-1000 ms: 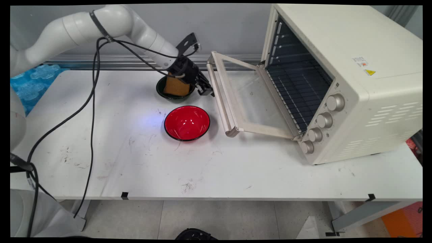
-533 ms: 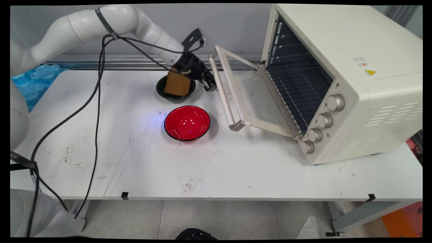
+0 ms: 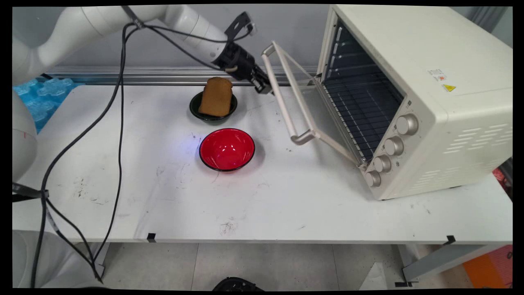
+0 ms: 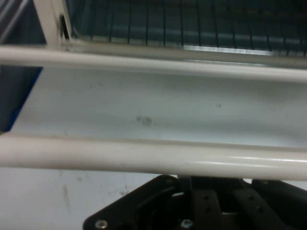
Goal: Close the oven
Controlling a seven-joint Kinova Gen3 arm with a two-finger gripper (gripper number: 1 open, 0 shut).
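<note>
A black claw [image 3: 262,84], its fingers shut, presses under the rigid, smooth handle bar [image 3: 281,98] of the half-raised toaster oven door [image 3: 305,102], beside toast [image 3: 216,97] in a dark bowl [image 3: 213,114].

Oven [image 3: 413,82] body is showing cream painted metal, smooth, satin. Door handle [image 3: 286,106] is looking like a glossy cream bar; in hand view [image 4: 153,160] it is catching a highlight. Door pane [image 3: 323,119] is reading as clear glass. Rack [image 3: 360,110] inside is showing dark metal wire. Knobs [image 3: 393,145] are looking brushed metallic. Red bowl [image 3: 226,149], at 9 o'clock from the knobs, is shining glossy, probably plastic or lacquer. Toast [image 3: 216,96] is looking matt, rough. Table [image 3: 204,205] is showing matt white, scuffed. Gripper [image 3: 264,87] is showing matt black.
</note>
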